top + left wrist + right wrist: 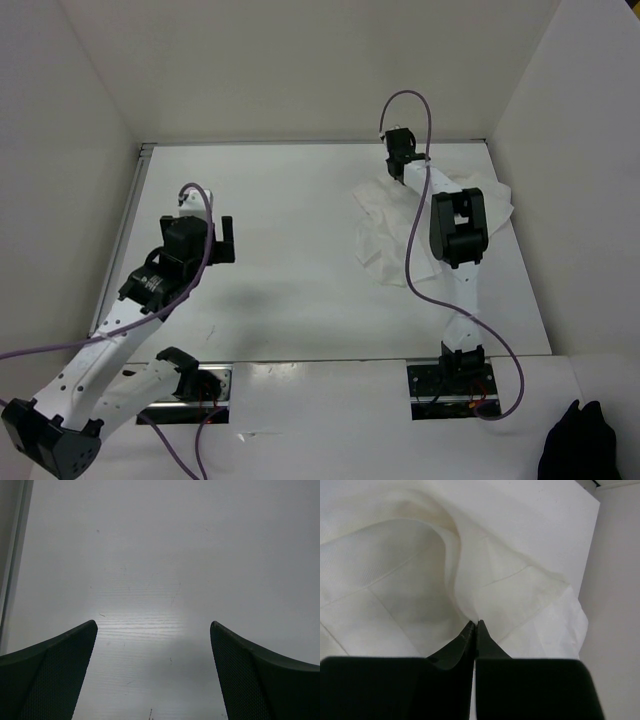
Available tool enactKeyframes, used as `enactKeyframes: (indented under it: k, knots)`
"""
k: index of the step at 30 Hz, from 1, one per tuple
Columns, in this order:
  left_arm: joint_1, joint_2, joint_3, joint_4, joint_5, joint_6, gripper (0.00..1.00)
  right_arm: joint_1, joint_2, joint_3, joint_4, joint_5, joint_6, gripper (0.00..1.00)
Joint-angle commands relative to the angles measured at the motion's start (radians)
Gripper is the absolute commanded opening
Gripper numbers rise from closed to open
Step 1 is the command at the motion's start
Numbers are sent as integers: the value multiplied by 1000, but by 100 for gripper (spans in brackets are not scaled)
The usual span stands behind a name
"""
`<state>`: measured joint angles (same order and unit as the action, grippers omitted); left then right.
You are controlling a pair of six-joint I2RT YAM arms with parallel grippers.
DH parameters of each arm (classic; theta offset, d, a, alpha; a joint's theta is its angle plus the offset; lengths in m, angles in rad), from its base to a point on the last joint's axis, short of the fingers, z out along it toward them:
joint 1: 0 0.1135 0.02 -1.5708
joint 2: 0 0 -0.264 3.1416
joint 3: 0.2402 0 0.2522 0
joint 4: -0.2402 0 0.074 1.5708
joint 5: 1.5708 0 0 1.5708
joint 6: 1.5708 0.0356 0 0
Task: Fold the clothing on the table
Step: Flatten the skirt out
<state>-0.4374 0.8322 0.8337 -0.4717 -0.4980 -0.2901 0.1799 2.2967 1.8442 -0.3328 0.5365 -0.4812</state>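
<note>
1 clothing: white, crumpled, on far-right part of desk.
2 pincers: left pincer spread wide, empty, over bare desk; right pincer closed tight, pinching clothing fold.

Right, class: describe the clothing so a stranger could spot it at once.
Take the white walled table and look to its far right corner. There the clothing lies crumpled, pinched by the right tool. Its creases and faint ribbing set it apart from the smooth tabletop.
</note>
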Motion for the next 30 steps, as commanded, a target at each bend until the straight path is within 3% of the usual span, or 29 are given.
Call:
enactKeyframes:
  k: [1, 5, 8, 11, 12, 14, 15, 18, 22, 26, 30]
  knots:
    - [2, 14, 47, 16, 30, 12, 100, -8, 17, 55, -32, 36, 20, 0]
    - [2, 146, 186, 1, 180, -65, 100, -8, -46, 46, -32, -10, 29, 0]
    - [11, 286, 269, 147, 462, -113, 100, -8, -95, 27, -41, -47, 39, 0]
    - [40, 467, 240, 460, 773, -188, 100, -8, -108, 27, -61, -75, 50, 0]
    - [52, 523, 231, 642, 847, -293, 100, -8, -117, 27, -72, -88, 59, 0]
    - [75, 720, 245, 790, 1028, -418, 97, -8, -117, 27, -72, -99, 73, 0]
    - [75, 855, 290, 891, 1061, -537, 96, -8, -117, 27, -72, -99, 73, 0]
    - [75, 1104, 408, 910, 1059, -641, 94, -8, -126, 27, -81, -122, 95, 0]
    - [75, 1294, 650, 921, 1059, -691, 93, -8, -138, 49, -117, -167, 119, 0]
    - [66, 1503, 896, 809, 1058, -716, 99, -8, -138, 67, -141, -201, 144, 0]
    - [48, 1605, 1024, 794, 1026, -767, 98, -17, -148, 99, -161, -227, 164, 0]
